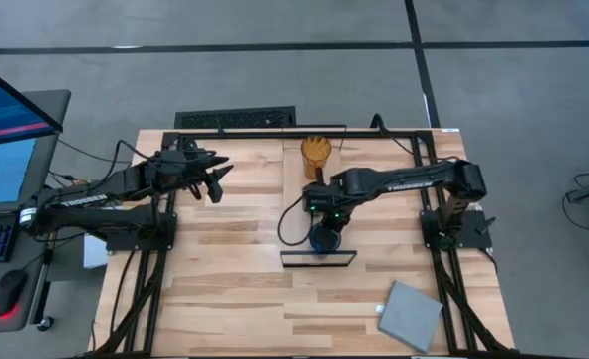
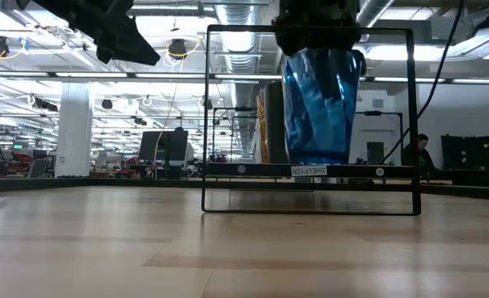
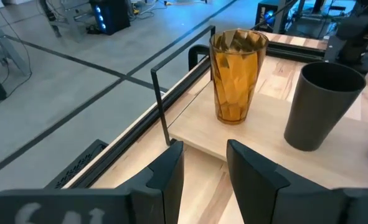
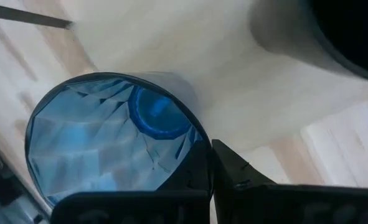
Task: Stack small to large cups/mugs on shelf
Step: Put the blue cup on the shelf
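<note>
A tall translucent blue cup (image 2: 320, 108) stands upright at the near end of the light-wood shelf (image 3: 202, 134), by its black frame (image 2: 310, 207). My right gripper (image 1: 324, 217) is above it and shut on its rim. An amber tumbler (image 1: 316, 152) stands upright at the shelf's far end. A black cup (image 3: 320, 106) stands between the two and is hidden under my right arm in the high view. My left gripper (image 3: 202, 168) is open and empty, to the left of the shelf, pointing at the tumbler. My right gripper holds the blue cup by its rim wall (image 4: 193, 146), with one finger (image 4: 196, 171) inside the cup and the other (image 4: 240, 177) outside. The fingers come from above, pointing down. The cup is upright with its base (image 2: 314, 160) at the shelf board; whether it rests there, I cannot tell.
A grey square pad (image 1: 412, 314) lies at the table's near right. A laptop (image 1: 0, 150) and a mouse (image 1: 7, 294) sit off the table's left edge. Bare tabletop lies to the left of the shelf and along the near edge.
</note>
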Robot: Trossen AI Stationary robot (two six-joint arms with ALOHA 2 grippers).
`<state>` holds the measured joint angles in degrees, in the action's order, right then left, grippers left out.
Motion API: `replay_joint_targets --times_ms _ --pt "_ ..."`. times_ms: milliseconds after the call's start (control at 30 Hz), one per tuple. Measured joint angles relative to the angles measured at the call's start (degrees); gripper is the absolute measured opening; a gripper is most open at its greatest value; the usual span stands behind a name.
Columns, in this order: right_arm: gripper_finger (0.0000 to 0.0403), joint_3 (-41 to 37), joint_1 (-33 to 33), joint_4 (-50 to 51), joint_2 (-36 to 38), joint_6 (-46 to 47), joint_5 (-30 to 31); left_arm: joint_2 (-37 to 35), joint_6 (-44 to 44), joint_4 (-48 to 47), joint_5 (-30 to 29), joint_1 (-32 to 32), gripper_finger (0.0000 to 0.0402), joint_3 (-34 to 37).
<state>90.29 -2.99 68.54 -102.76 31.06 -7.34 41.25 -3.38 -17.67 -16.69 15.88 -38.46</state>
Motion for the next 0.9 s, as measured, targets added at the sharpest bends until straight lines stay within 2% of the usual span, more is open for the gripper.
replay_joint_targets --times_ms 300,900 --pt "0.0012 3.72 -1.15 -0.21 -3.31 -0.03 -0.65 0.00 0.64 -1.22 0.03 0.01 0.0114 0.00" --pt "0.0020 3.83 -1.13 1.03 -3.34 0.84 1.45 -0.02 0.05 -2.82 1.22 0.01 0.0114 0.00"
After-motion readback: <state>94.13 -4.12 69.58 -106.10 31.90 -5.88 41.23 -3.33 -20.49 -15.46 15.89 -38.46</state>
